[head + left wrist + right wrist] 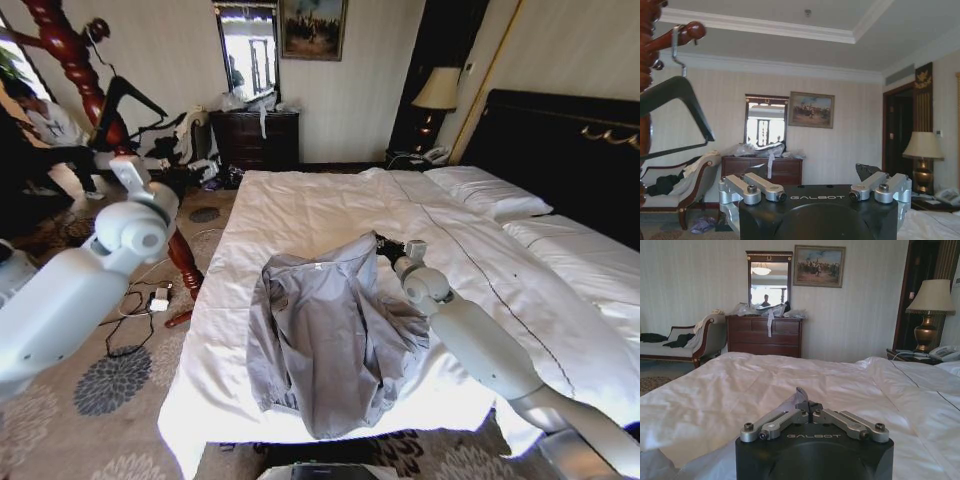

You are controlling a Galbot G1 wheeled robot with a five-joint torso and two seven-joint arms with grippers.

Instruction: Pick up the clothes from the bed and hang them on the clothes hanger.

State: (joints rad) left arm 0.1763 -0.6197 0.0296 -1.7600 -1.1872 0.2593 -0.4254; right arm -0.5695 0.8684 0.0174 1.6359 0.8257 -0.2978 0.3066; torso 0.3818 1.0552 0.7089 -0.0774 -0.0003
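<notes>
The clothes (330,340), a pale grey-blue shirt, lie crumpled near the foot of the bed (330,205) on the white duvet. My right gripper (386,246) rests at the shirt's collar edge. In the right wrist view the right gripper (807,402) is shut, with a small fold of the grey clothes (800,396) pinched between its tips. The black clothes hanger (135,100) hangs by its hook from a peg of the wooden stand. My left gripper (128,168) is raised beside the bed, below the clothes hanger (682,97). The left gripper (815,182) is open and holds nothing.
A reddish-brown coat stand (72,55) rises left of the bed, with cables and a plug (155,298) on the carpet at its foot. A dark dresser (256,140) and mirror stand at the far wall. A lamp (437,90) sits by the black headboard (560,140).
</notes>
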